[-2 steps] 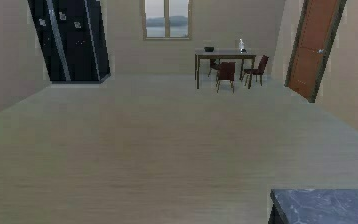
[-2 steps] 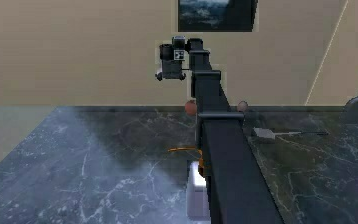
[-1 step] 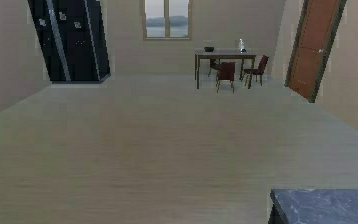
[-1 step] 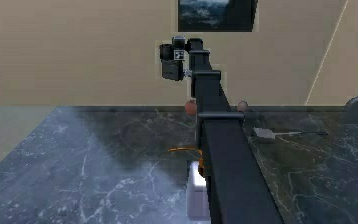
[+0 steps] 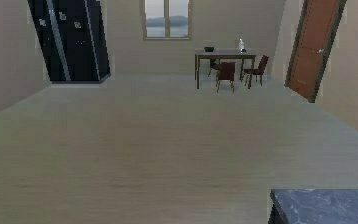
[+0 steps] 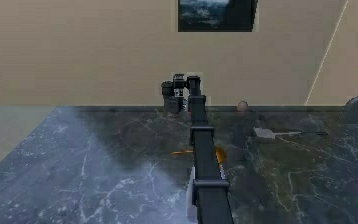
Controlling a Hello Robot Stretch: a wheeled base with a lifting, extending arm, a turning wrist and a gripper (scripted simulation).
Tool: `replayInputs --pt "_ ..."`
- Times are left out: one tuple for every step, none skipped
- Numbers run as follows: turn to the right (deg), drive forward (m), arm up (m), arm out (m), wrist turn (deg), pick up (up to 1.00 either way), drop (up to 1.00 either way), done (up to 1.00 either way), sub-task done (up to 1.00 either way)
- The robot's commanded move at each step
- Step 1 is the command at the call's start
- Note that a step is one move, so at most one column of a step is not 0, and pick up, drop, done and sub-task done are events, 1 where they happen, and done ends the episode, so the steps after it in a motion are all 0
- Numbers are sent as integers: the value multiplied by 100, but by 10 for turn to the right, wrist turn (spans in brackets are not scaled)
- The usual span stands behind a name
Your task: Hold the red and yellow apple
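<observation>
Robot pincer [image 6: 171, 92], dark marbled counter [image 6: 87, 165], wall picture [image 6: 217, 14]

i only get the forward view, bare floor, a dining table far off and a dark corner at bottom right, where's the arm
Observer: In the arm side view the arm stretches over a dark marble countertop, with the tool near the counter's far edge by the wall.
Operator: see anything apple-like on that counter
Observer: A small orange-yellow blob lies on the counter right at the arm bar's side, about halfway along it. It is too small to call it an apple for sure.
</observation>
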Motion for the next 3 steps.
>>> replayInputs --pt "0 0 0 0 0 100 0 0 0" --pt "0 0 10 0 0 0 0 0 0" --pt "0 0 0 0 0 0 0 100 0"
